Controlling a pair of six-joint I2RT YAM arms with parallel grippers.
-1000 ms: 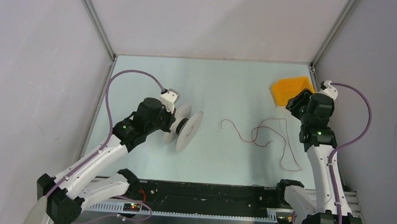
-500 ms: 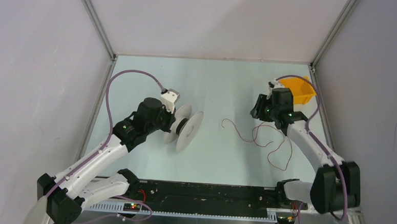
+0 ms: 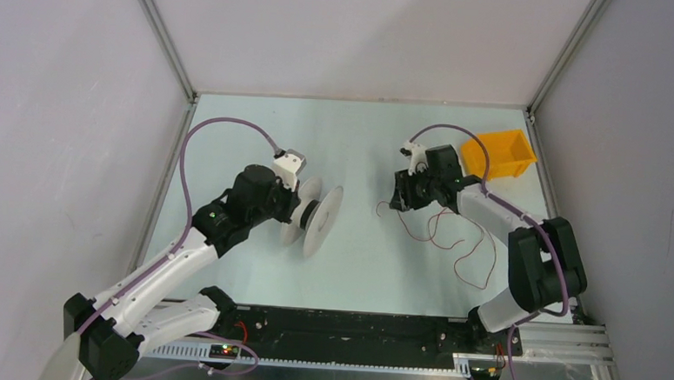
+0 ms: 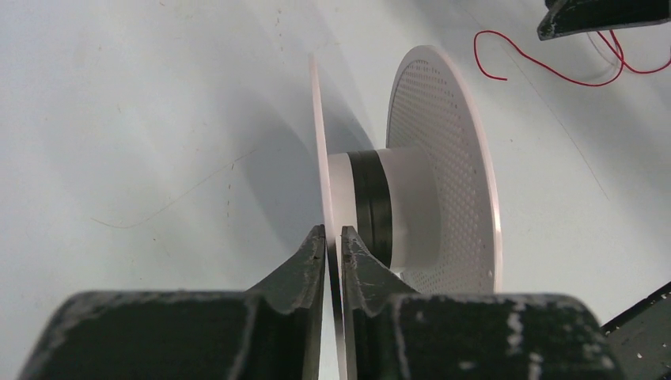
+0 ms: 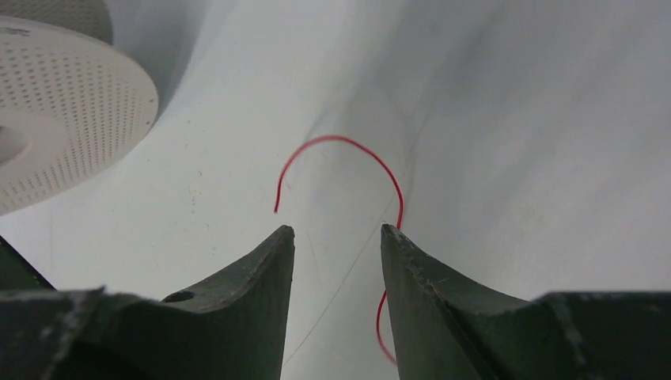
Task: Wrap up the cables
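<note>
A pale round spool point(image 3: 319, 215) stands on edge left of the table's middle. My left gripper point(image 4: 333, 237) is shut on the spool's near flange point(image 4: 320, 158); its perforated far flange point(image 4: 443, 166) faces right. A thin red cable point(image 3: 453, 240) lies in loose loops on the table, right of centre. Its hooked free end point(image 5: 332, 162) lies just ahead of my right gripper point(image 5: 336, 231), which is open and empty, low over the table. The cable runs under the right fingertip point(image 5: 396, 237). My right gripper also shows in the top view point(image 3: 400, 198), at the cable's left end.
An orange bin point(image 3: 497, 153) sits at the back right corner. Metal frame posts and grey walls enclose the table. A black rail point(image 3: 352, 326) runs along the near edge. The lilac arm cable point(image 3: 215, 127) arcs over the left arm.
My right arm has swung left from beside the orange bin and come down to the cable's left hooked end. The left arm and spool have stayed still.
</note>
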